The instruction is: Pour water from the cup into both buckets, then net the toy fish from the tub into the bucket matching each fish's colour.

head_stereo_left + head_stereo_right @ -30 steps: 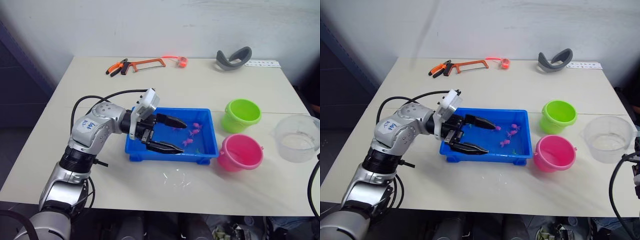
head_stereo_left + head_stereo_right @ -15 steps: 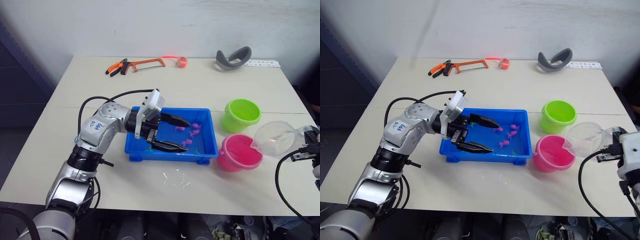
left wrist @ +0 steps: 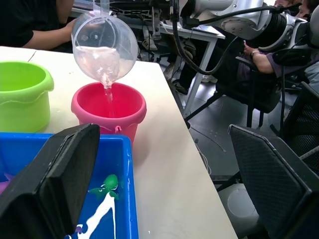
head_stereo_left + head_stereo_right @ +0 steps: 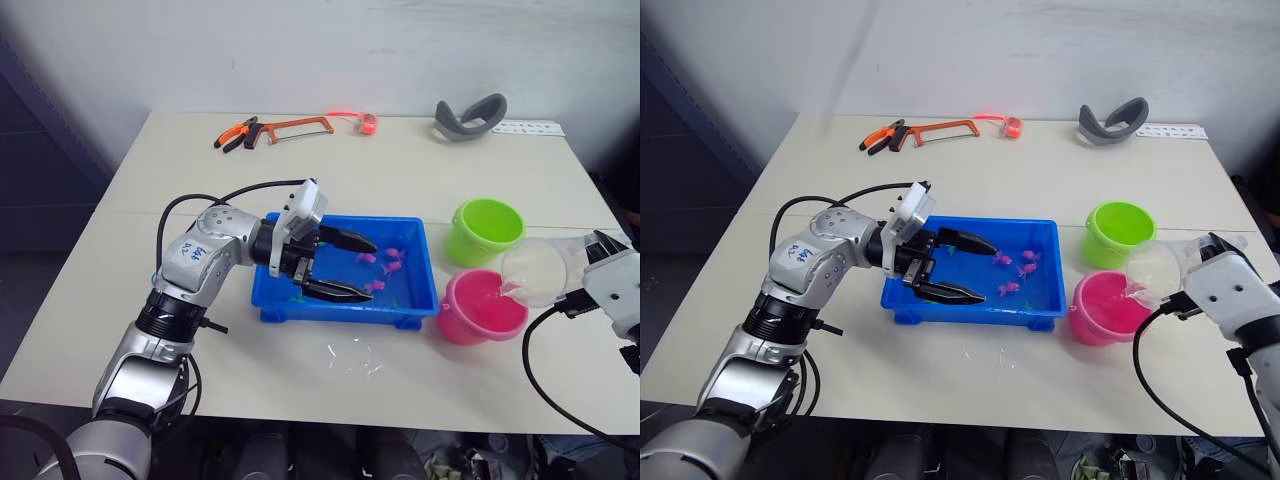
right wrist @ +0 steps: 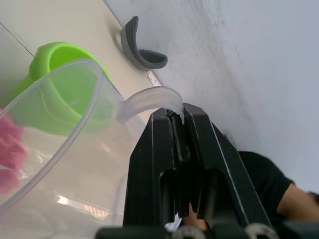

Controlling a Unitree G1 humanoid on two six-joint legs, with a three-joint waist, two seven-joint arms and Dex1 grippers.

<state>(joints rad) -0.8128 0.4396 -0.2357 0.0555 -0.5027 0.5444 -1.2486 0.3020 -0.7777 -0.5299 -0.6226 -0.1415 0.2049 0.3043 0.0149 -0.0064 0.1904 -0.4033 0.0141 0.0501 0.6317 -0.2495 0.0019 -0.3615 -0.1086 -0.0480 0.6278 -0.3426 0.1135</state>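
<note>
Left eye view, cup: we see the right gripper (image 4: 572, 297) clenched on the cup (image 4: 535, 273), which is tipped leftward with its mouth over the pink bucket (image 4: 483, 307).
Left eye view, buckets: the green bucket (image 4: 485, 231) stands just beyond the pink one, on its far side; both sit right of the tub (image 4: 408, 301).
Left eye view, left arm: the left gripper (image 4: 342, 267) hangs over the tub's left half, fingers spread wide and holding nothing.

Right eye view, fish: several pink toy fish (image 4: 1009, 288) lie in the right half of the tub; the green ones are too small here for us to place.
Right eye view, background: a hacksaw (image 4: 936, 128) and pliers (image 4: 883, 135) lie at the far edge of the table (image 4: 970, 378), well apart from the work.

Left wrist view, pour: a thin stream falls from the cup's lip into the pink bucket; a good share of water is left in the cup. A green toy fish (image 3: 106, 185) lies in the near corner of the tub.

Right wrist view, grasp: the two black fingers (image 5: 159, 149) pinch the cup's handle tab between them; the green bucket lies beyond the cup's rim.

Key relation: we judge the next pour turns on the green bucket lying on the far side of the pink one; the right arm, nearer to both, needs to carry the cup farther away before tipping again.

Net: we could not locate it.
</note>
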